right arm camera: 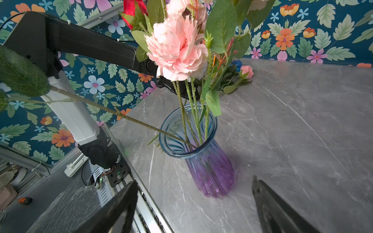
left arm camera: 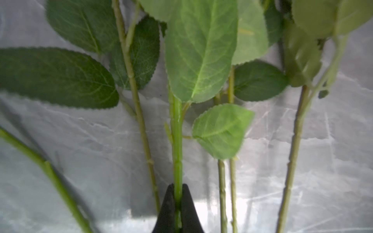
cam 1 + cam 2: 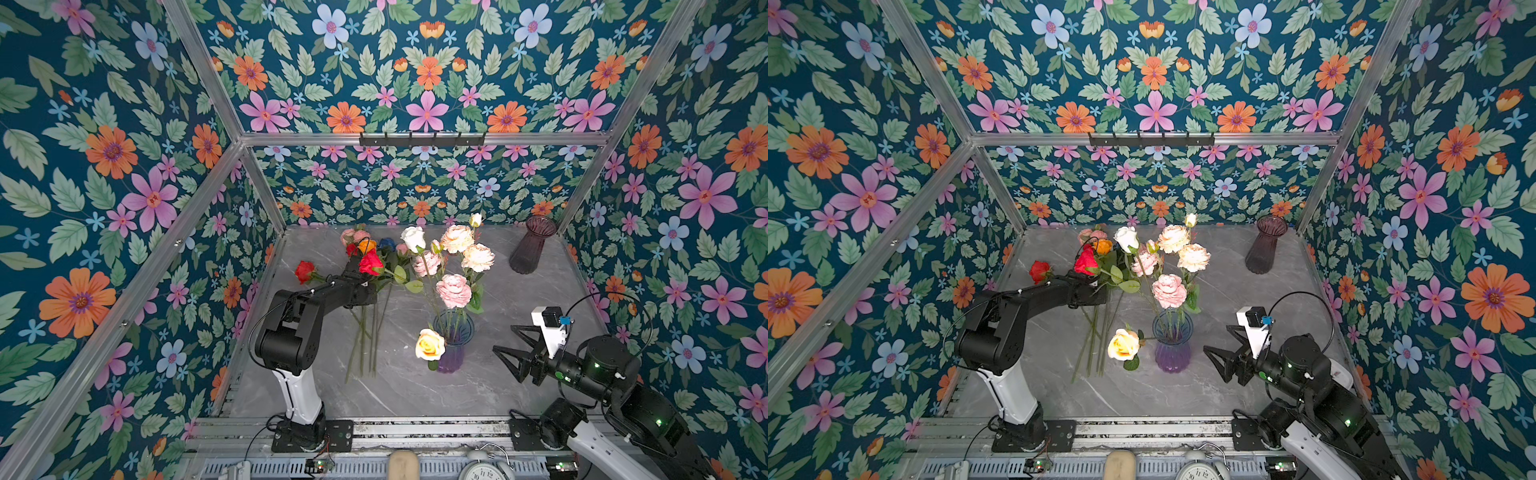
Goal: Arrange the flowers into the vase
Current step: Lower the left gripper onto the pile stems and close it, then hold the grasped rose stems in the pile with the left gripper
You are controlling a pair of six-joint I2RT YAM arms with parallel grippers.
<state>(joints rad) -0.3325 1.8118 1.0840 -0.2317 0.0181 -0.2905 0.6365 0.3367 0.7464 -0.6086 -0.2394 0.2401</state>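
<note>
Several flowers [image 3: 454, 291] stand in the blue-and-purple vase [image 3: 452, 353] near the middle of the grey marbled table [image 3: 540, 316] in both top views. Pink, peach and white blooms stand upright, and 1 yellow rose [image 3: 429, 344] leans out low over the rim toward the left arm's side. More flowers lie in a loose heap left of the vase, stems toward the front, heads (red, orange, blue, pink) toward the back wall. The left gripper [image 3: 361, 272] reaches into that heap, a red rose [image 3: 370, 262] right at its tip. The right gripper [image 3: 503, 337] hovers right of the vase, jaws spread wide with nothing between them. A 2nd, dark purple vase [image 3: 533, 245] stands in the back right corner. At the front edge an alarm clock [image 3: 1198, 471] shows dial numerals 11, 12 and 1.

In the left wrist view the black fingertips [image 2: 169, 201] are clenched on 1 green stem [image 2: 177, 141] that runs up into broad leaves. Other stems lie beside it, and which bloom it carries cannot be told here.

In the right wrist view the vase holds upright stems under a pink peony [image 1: 175, 46], with 1 stem slanting across the rim. The 2 fingers [image 1: 113, 211] sit wide apart, short of the vase.
</note>
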